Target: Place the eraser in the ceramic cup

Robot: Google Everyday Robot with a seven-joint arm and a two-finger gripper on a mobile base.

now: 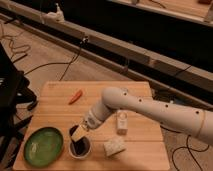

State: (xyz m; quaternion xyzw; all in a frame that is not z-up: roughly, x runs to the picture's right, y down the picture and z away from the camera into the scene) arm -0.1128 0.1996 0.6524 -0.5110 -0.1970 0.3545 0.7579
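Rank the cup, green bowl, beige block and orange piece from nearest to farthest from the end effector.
End effector is inside the cup.
1. Cup: around it.
2. Beige block on its right and green bowl on its left: too close to call.
3. Orange piece: far side.

end effector [78, 137] tips hidden in ceramic cup [80, 148] | eraser unseen

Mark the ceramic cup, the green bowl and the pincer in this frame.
ceramic cup [88, 150]: camera view, right side of its white rim.
green bowl [44, 146]: camera view, middle of its inside.
pincer [76, 140]: camera view, its tip down inside the cup.
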